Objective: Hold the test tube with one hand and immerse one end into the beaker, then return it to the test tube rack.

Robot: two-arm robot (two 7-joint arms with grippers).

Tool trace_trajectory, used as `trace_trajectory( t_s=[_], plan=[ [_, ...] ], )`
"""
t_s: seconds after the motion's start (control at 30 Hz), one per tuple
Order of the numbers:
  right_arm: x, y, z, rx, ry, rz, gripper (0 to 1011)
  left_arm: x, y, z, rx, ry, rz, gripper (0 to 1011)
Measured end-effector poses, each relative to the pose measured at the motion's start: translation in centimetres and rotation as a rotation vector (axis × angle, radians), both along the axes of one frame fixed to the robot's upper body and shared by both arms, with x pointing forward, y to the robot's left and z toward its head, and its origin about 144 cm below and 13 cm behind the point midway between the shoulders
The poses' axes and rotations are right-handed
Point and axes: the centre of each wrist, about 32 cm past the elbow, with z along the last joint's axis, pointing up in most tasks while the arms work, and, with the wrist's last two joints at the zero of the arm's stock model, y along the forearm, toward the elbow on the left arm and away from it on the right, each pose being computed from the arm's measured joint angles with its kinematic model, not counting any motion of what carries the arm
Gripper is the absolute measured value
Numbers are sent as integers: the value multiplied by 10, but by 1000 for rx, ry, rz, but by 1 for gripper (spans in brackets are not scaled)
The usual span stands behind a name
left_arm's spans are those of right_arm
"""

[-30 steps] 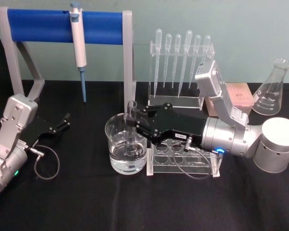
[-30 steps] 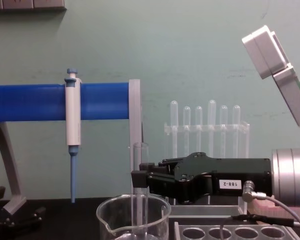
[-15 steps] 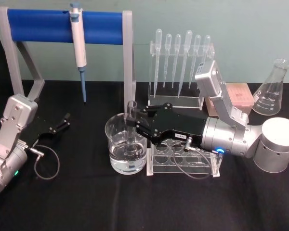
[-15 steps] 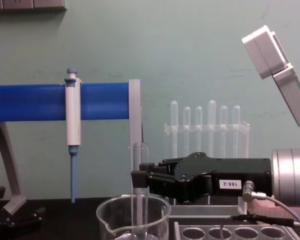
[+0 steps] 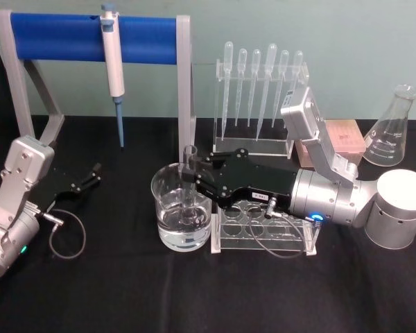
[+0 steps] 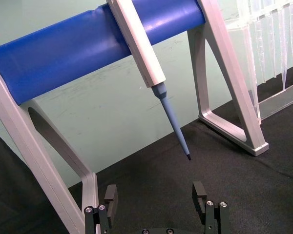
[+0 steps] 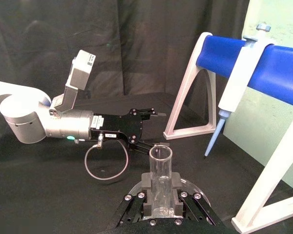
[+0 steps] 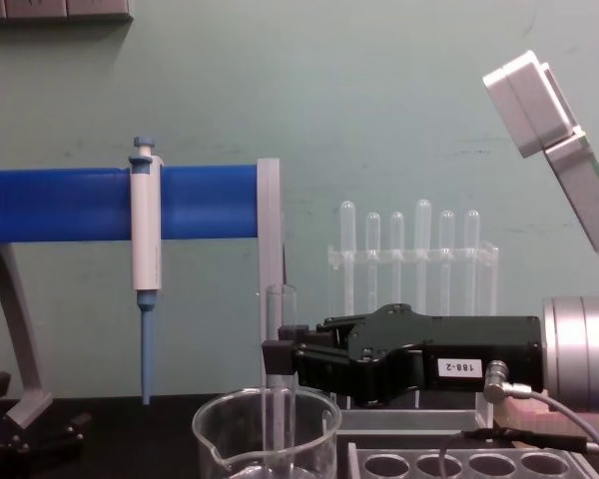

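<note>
- Right now, the right hand, a black two-jaw gripper on a silver cylindrical wrist, reaches in from the right and is clamped shut on the long clear glass test tube, with its pads gripping the tube's upper part just under the open rim.
- That tube stands upright inside the wide clear glass beaker, near its middle. Its rounded lower end seems to reach the clear liquid in the bottom, so I judge that the dip is at its deepest.
- The clear plastic test tube rack with round holes sits just beside the beaker on the right, directly under the right hand's body.
- The left hand, a black gripper, rests parked at the table's left with its jaws wide apart and nothing between them.
- To finish the step well, keep the tube vertical and away from the beaker wall, since glass against glass could chip or jolt the grip.
- The lift should probably go straight up until the rounded end clears the rolled rim, and only then move sideways towards the rack.
- A wet glass tube is slippery, so the clamp should stay firm and steady, without squeezing harder.
- Over the rack, centre the tube above one hole, lower it until it is seated, and then release it.
</note>
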Motion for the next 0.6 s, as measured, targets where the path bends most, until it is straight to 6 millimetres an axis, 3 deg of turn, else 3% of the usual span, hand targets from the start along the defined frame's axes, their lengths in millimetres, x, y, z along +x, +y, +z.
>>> trace_trajectory(
  t_s=[0.6],
  plan=[
    [0, 0, 0, 0, 0, 0, 233, 0, 0, 0, 0, 0, 0, 1000]
  ],
)
